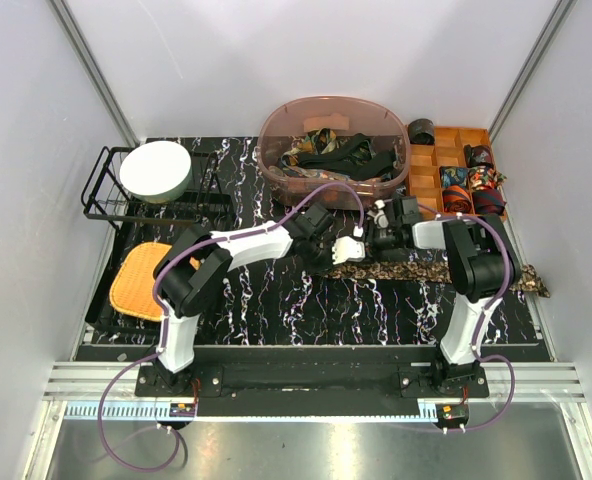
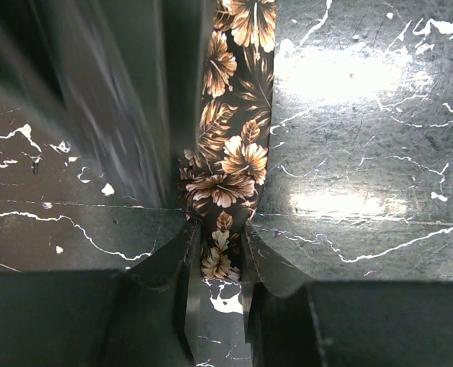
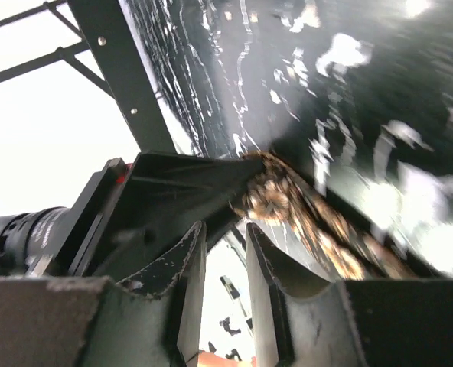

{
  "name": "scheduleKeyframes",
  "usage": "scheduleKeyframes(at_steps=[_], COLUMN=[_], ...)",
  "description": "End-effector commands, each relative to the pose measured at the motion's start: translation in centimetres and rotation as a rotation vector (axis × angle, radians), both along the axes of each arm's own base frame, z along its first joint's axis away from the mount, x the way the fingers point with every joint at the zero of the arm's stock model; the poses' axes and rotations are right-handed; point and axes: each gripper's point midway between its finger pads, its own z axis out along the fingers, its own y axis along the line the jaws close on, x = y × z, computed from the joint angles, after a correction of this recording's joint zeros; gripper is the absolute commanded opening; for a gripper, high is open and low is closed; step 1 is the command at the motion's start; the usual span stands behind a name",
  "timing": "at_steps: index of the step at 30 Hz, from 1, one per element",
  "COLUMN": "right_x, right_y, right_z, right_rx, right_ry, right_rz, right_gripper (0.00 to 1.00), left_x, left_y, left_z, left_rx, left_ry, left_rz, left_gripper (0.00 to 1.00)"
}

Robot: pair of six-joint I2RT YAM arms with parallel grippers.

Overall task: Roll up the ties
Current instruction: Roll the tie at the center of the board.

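Observation:
A dark brown tie with tan floral print lies stretched along the black marble mat, from the centre out to the right edge. My left gripper is at its left, narrow end. In the left wrist view the jaws are closed on that narrow end of the tie. My right gripper is just right of the left one, above the tie. In the right wrist view its jaws stand a narrow gap apart with nothing between them. The blurred tie end is just beyond the tips.
A clear brown tub holding several loose ties stands at the back centre. An orange compartment tray with rolled ties is at the back right. A black wire rack with a white bowl and a yellow pad are at the left.

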Motion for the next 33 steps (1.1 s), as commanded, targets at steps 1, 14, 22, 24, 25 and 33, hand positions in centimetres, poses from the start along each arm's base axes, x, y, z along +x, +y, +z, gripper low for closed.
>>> scheduleKeyframes(at_steps=[1,14,22,24,25,33], right_x=[-0.1,-0.1,-1.2,-1.3,-1.5,-1.8], right_y=[2.2,3.6,3.9,4.0,4.0,4.2], right_z=[-0.8,-1.4,0.3,0.7,0.6,-0.1], right_rx=[0.053,0.031,0.070,0.073,0.072,0.067], right_ry=[-0.007,-0.049,-0.032,-0.042,-0.038,-0.024], right_rz=[0.032,0.056,0.065,0.069,0.071,0.079], right_gripper=[0.33,0.36,0.37,0.36,0.36,0.35], left_x=[-2.0,-1.9,-1.9,-2.0,-2.0,-2.0], left_y=[2.7,2.6,2.6,2.6,2.6,2.6], left_z=[-3.0,-3.3,-3.3,-3.4,-3.4,-3.6], left_rx=[0.146,0.154,0.157,0.158,0.157,0.161], left_ry=[0.088,0.100,0.104,0.109,0.108,0.111], left_rz=[0.000,-0.001,0.000,0.002,0.003,0.003], left_gripper=[0.07,0.07,0.07,0.07,0.07,0.07])
